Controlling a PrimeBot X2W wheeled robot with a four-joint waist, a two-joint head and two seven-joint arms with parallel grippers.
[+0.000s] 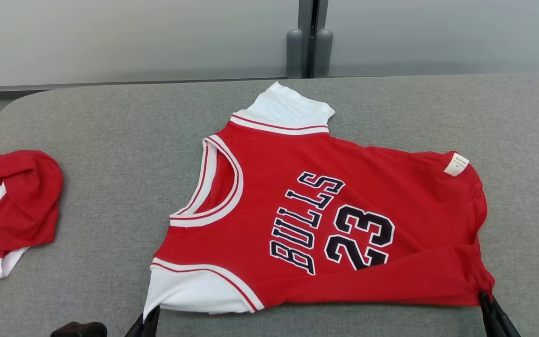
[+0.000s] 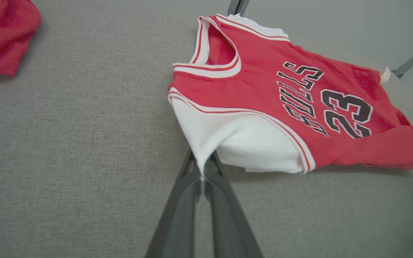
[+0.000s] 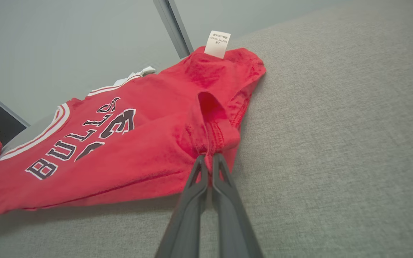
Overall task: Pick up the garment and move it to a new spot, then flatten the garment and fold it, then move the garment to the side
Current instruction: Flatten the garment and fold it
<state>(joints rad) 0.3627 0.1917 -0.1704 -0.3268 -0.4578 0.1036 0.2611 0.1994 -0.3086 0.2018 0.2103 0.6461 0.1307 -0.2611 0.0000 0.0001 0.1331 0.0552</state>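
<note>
the jersey is red with white sleeves and black white-edged lettering — grey table, red-and-white cloth.

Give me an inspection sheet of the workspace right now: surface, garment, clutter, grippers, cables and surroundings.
Surface: grey woven tabletop.
Job's things: red jersey lying spread, near edge lapped over the number, care label at far right corner.
Clutter: crumpled red-and-white garment at the left edge.
Grippers: left gripper shut on the white sleeve; right gripper shut on the red hem corner.
Cables: nothing seen.
Surroundings: pale wall panels, two grey posts behind.
</note>
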